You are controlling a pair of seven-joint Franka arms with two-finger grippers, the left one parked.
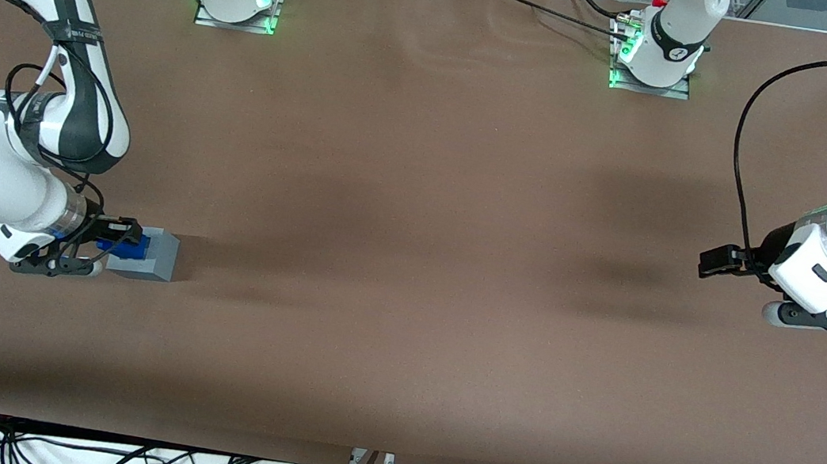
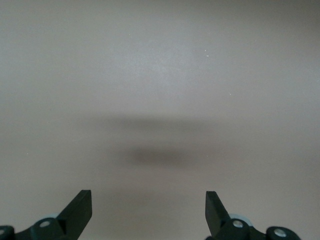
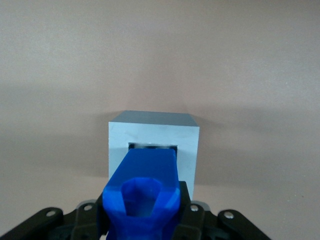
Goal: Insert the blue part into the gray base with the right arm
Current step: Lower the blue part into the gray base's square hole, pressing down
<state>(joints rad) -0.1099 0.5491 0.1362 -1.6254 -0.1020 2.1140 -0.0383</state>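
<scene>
The right arm (image 1: 36,126) reaches down at the working arm's end of the brown tabletop (image 1: 409,263), its forearm bent low so the wrist points almost straight down, with the round black joint cap facing the front camera. Its gripper (image 1: 110,244) sits right at the gray base (image 1: 148,255), with the jaws closed on the blue part (image 1: 122,247). In the right wrist view the blue part (image 3: 145,192) stands between the jaws, its tip at the rim of the square socket in the gray base (image 3: 152,142); how far it has entered the socket cannot be told, since the blue body covers most of the opening. From the front, the gripper hides part of the blue part and the near edge of the base, and the arm's upper section is cut off by the frame edge.
</scene>
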